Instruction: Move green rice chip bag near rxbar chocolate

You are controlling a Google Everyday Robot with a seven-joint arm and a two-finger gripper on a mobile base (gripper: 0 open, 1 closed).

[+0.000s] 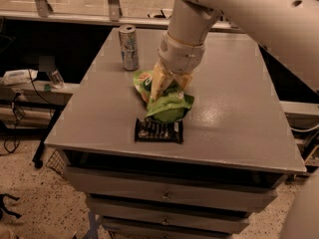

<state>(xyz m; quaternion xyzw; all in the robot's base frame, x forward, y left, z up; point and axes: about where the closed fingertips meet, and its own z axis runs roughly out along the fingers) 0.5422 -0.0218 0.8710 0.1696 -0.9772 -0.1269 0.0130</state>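
Note:
The green rice chip bag [167,106] is a crumpled bright green bag lying on the grey table [234,108], its near end touching the far edge of the rxbar chocolate [159,130]. The rxbar is a flat dark wrapper with white lettering, close to the table's front edge. My gripper [168,83] comes down from the big white arm at the top and its pale fingers [157,81] sit on the far part of the bag, opening around it. The bag's middle is hidden behind the gripper.
A tall silver drink can [129,47] stands at the back left of the table, a short way from the bag. Drawers run below the table's front edge. A low shelf with cables and small items is at the left.

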